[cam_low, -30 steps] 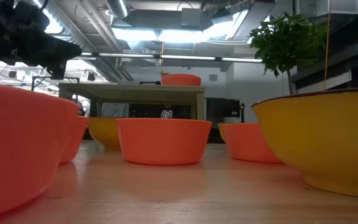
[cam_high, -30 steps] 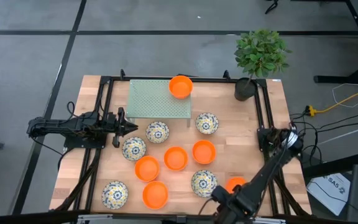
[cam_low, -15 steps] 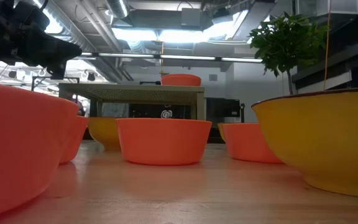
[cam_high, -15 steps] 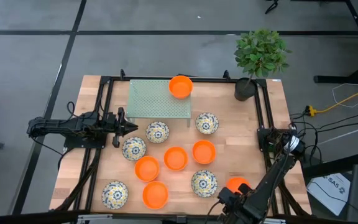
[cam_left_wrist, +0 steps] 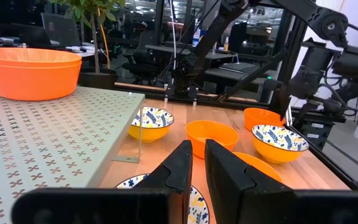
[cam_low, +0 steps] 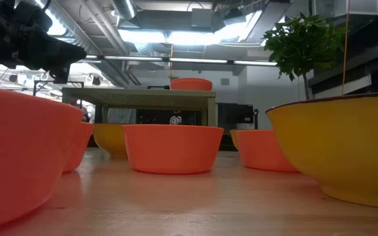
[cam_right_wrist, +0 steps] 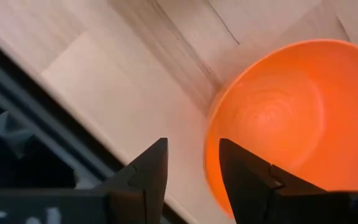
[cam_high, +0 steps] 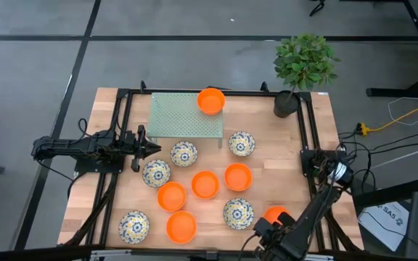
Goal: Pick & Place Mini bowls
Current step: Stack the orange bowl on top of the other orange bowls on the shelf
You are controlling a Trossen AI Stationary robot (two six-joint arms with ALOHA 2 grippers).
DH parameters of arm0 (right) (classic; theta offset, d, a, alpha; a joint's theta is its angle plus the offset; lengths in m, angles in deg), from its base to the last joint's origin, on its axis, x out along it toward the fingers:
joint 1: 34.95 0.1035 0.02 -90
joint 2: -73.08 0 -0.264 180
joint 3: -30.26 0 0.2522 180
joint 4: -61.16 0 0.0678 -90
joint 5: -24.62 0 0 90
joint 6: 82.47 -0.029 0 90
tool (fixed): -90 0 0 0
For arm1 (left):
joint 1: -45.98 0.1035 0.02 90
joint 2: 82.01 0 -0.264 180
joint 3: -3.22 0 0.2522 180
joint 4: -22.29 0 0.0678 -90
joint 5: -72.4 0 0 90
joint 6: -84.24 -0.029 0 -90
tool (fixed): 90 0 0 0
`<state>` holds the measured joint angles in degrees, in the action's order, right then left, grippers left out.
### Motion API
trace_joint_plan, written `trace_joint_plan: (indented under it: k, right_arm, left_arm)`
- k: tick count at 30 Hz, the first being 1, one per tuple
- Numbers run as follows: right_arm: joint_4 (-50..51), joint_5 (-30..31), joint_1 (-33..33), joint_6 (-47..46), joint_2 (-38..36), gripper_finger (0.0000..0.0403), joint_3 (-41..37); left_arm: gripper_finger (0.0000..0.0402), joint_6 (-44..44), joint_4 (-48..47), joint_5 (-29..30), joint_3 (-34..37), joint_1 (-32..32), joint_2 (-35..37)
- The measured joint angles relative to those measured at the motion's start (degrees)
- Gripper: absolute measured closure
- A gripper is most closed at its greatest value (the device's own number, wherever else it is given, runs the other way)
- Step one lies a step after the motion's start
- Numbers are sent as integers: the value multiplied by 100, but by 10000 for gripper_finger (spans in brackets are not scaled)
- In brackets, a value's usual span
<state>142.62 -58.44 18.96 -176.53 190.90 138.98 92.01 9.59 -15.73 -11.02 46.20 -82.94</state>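
Several mini bowls stand upright on the wooden table [cam_high: 267, 145], some plain orange [cam_high: 205, 184], some white with a blue-and-yellow pattern [cam_high: 238, 213]. One orange bowl [cam_high: 210, 101] sits on a raised green platform [cam_high: 180, 116]. My right gripper [cam_right_wrist: 193, 177] points down at the table's near right corner, open over an orange bowl [cam_right_wrist: 278, 118]. One finger stands over the bowl's inside and the other outside its rim. My left gripper [cam_left_wrist: 197, 171] waits level at the table's left edge, its fingers a narrow gap apart and holding nothing.
A dark pot with a green plant [cam_high: 305, 61] stands at the far right corner. Black frame rails [cam_high: 307, 130] run along the table's sides. A patterned bowl [cam_high: 156, 172] lies just ahead of my left gripper. In the low view, bowls [cam_low: 172, 147] fill the foreground.
My right gripper has gone down and toward the table's right side. The orange bowl at the near right corner now shows more fully beside it.
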Motion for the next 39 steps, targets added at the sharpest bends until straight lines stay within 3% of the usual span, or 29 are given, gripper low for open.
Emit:
trace_joint_plan:
  k: [13, 24, 33, 39]
  right_arm:
    - [-13, -59, -2, -11, 252, 269, -75]
    - [-254, -199, -2, -1, 252, 392, -251]
    - [-239, -258, -16, -2, 249, 396, -5]
    - [326, -246, -93, -2, 249, 398, 520]
  left_arm:
    - [363, 0, 0, 1, -1, 0, -2]
    - [363, 0, 0, 2, 1, 0, 1]
    - [363, 0, 0, 1, 0, 0, 0]
    - [363, 0, 0, 0, 2, 0, -2]
